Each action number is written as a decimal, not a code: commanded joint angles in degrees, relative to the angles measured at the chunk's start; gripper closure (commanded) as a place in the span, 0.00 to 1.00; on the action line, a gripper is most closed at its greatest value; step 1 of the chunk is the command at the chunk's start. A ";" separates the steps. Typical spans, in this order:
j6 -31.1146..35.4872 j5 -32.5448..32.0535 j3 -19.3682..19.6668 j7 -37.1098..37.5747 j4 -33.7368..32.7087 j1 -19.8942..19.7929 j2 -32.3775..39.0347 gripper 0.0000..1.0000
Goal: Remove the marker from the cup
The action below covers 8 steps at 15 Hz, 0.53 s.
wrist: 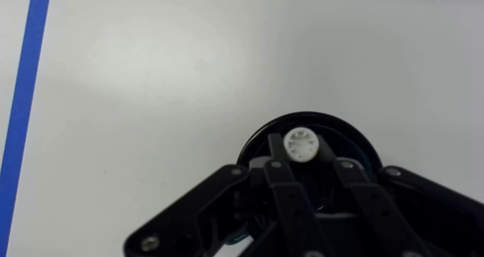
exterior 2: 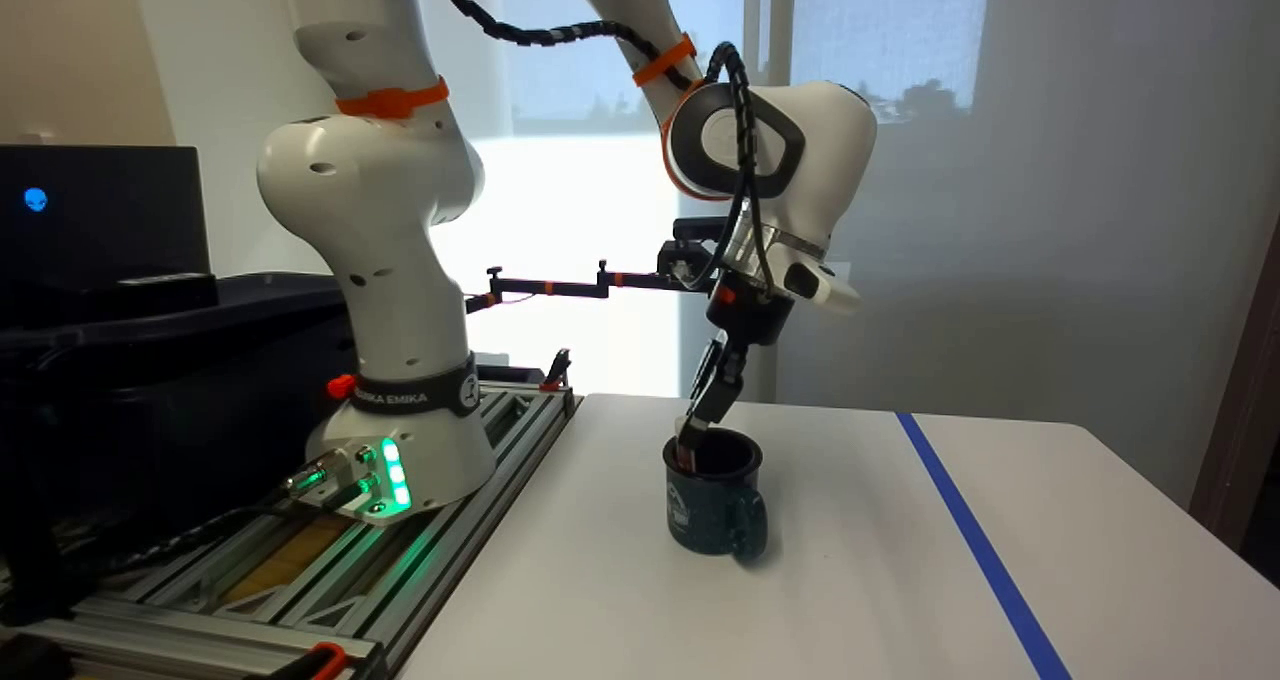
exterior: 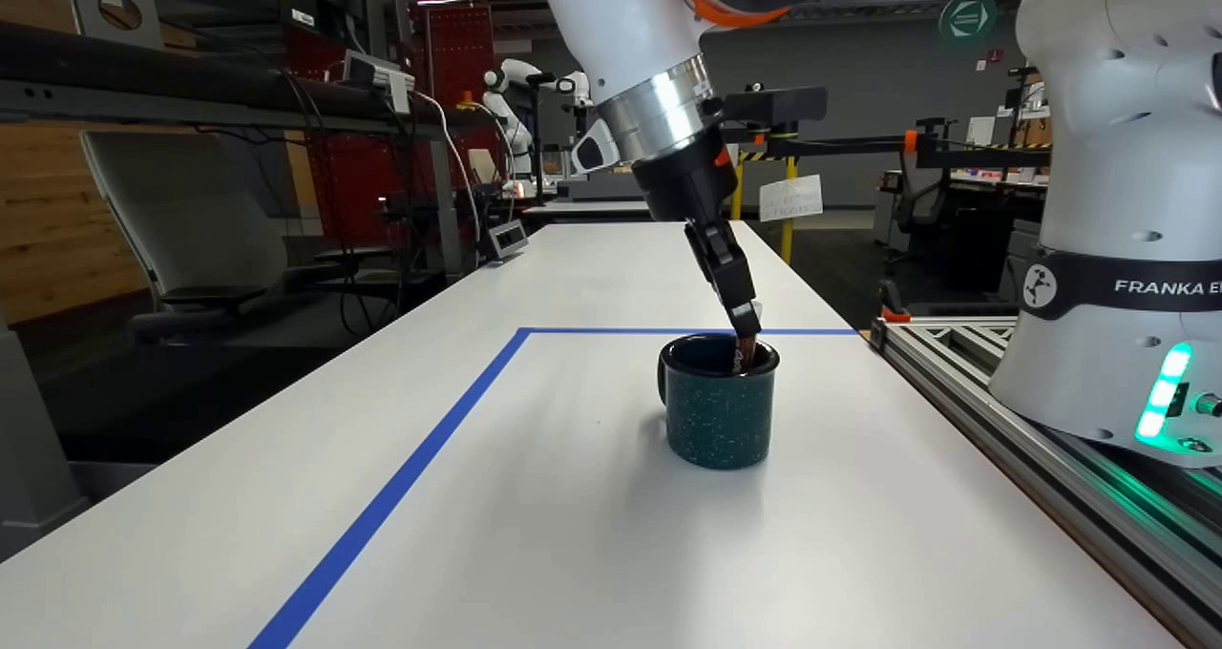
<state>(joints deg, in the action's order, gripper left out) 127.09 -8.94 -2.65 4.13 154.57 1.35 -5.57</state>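
The dark teal-green cup [exterior: 719, 420] stands upright on the white table in both exterior views [exterior 2: 712, 515]. Its dark rim [wrist: 351, 130] shows in the wrist view. The reddish-brown marker [exterior: 743, 355] stands in the cup, near the rim on the robot-base side, also in an exterior view [exterior 2: 686, 458]. Its white round end [wrist: 301, 144] faces the wrist camera. My gripper [exterior: 747, 321] points down at a tilt over the cup mouth, also in an exterior view [exterior 2: 692, 430]. Its fingers are shut on the marker's upper end. The marker's lower end is hidden inside the cup.
Blue tape [exterior: 420, 468] runs along the white table [exterior: 477, 554], also in an exterior view [exterior 2: 985, 550]. The robot base [exterior: 1098, 344] stands on a metal frame beside the table. The cup's handle [exterior 2: 748, 525] points away from the base.
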 commanded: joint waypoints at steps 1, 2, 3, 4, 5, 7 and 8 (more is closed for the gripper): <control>-2.41 0.91 -0.20 -0.91 0.04 0.56 -2.23 0.95; -4.33 0.58 -0.45 0.39 -0.47 0.63 -2.69 0.95; -6.28 1.37 -0.44 -0.62 -0.93 0.82 -3.10 0.95; -8.26 2.10 -0.43 -1.26 -1.38 0.94 -4.05 0.95; -10.08 2.54 -0.52 -1.28 -2.01 1.04 -4.86 0.95; -14.57 3.40 -0.53 -1.41 -3.80 1.29 -6.74 0.95; -16.75 3.63 -0.51 -1.13 -4.92 1.29 -7.73 0.95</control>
<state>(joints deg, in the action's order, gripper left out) 116.98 -7.17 -3.03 3.76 151.54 2.19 -8.76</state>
